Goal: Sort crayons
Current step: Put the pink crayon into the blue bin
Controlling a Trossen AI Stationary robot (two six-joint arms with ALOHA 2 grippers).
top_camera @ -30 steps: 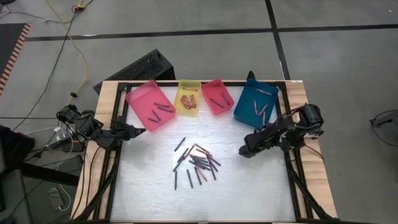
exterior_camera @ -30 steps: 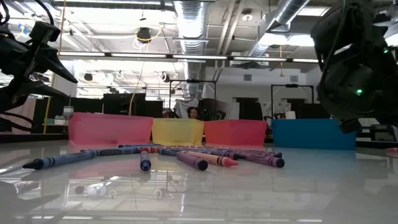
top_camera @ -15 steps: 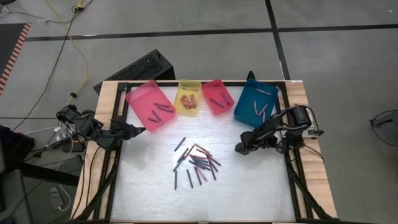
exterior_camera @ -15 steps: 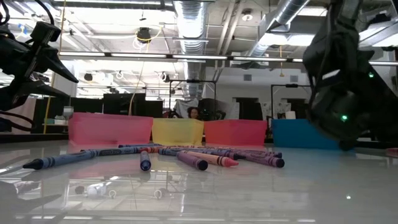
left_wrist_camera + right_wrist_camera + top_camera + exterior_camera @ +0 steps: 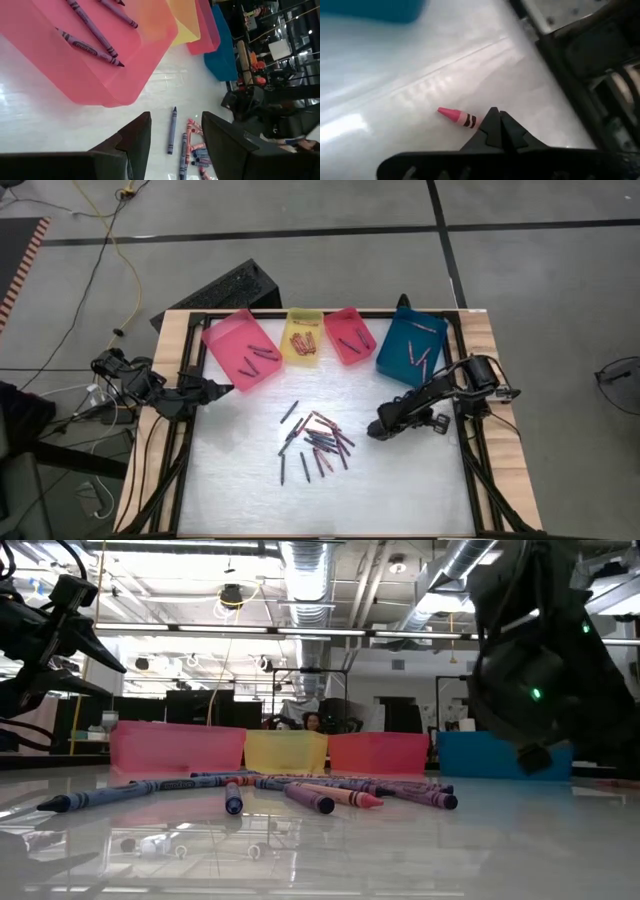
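Because the crayons (image 5: 317, 442) are light, stiff, slick sticks that likely roll, we would pinch one across its paper-wrapped middle. We see them as thin red, pink, purple and blue pieces, heaped mid-table before the trays (image 5: 243, 348). Beside the heap, our right gripper (image 5: 381, 429) is closed and seemingly empty; our left gripper (image 5: 222, 389) waits parted, holding nothing.
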